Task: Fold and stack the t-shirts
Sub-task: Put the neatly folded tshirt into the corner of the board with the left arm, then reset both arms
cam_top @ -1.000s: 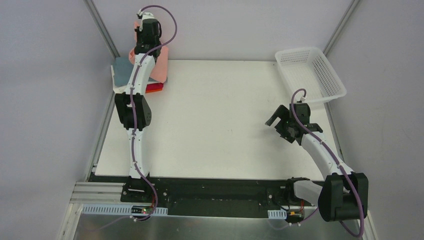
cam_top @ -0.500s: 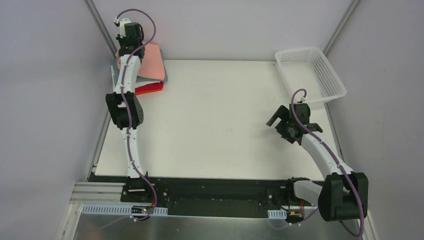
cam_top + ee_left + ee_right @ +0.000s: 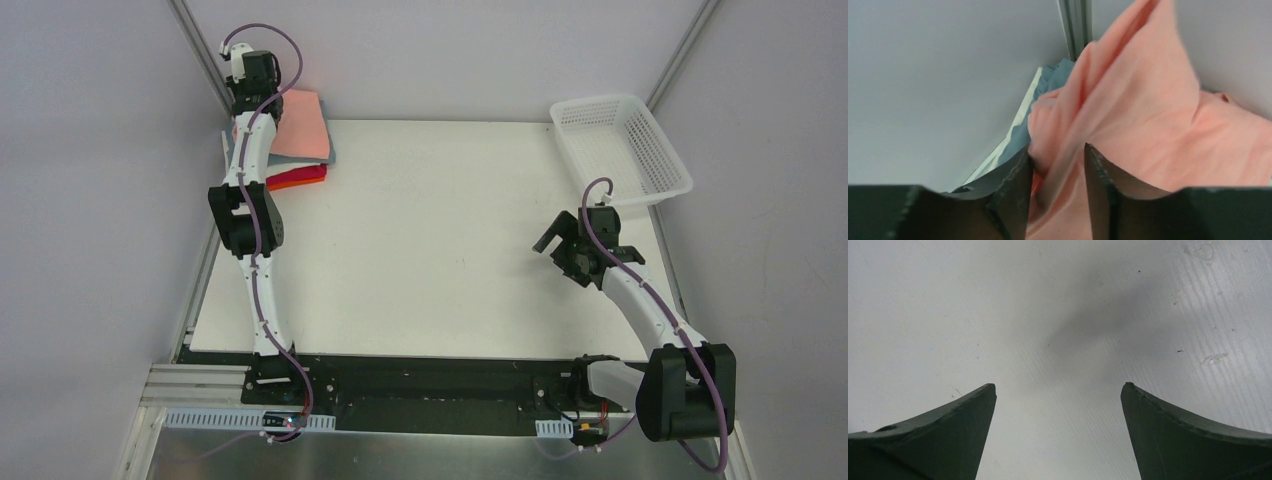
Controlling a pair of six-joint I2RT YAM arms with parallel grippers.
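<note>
A salmon-pink t-shirt [image 3: 303,125] lies on top of a stack at the table's far left corner. Under it a grey-blue t-shirt [image 3: 330,157] and a red one [image 3: 298,177] stick out. My left gripper [image 3: 247,82] hovers at the stack's far left edge, close to the wall. In the left wrist view its jaws stand a little apart, open, with a loose fold of the salmon-pink t-shirt [image 3: 1148,115] between the left gripper's [image 3: 1055,150] fingers and grey-blue cloth [image 3: 1053,75] behind. My right gripper [image 3: 548,240] hangs wide open over bare table [image 3: 1058,315], nothing between the right gripper's [image 3: 1058,386] fingers.
A white lattice basket [image 3: 600,101] sits tilted at the far right corner, beyond my right arm. Grey walls and a metal post [image 3: 1075,25] stand right behind the stack. The white table [image 3: 430,240] stretches between the two arms.
My left arm has swung left and a little lower, still over the stack. The salmon-pink t-shirt has dropped flatter onto the stack, and the left jaws have parted. The right arm has not moved.
</note>
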